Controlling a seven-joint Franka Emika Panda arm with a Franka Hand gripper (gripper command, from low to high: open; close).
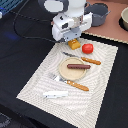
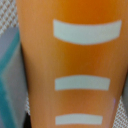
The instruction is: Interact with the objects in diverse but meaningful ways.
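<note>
My gripper is down on the yellow-orange bread block at the far edge of the striped placemat. The block fills the wrist view, orange with white stripes. I cannot tell whether the fingers grip it. The red tomato sits just beside the block, toward the exterior view's right. On the tan plate lies the sausage stick. The knife lies beyond the plate, and the fork on its near side. The white fish piece is near the mat's front edge.
A dark grey pot stands behind the arm on a brown board. The brown board with a bowl on it lies at the exterior view's far right. A black cable runs across the table at the left.
</note>
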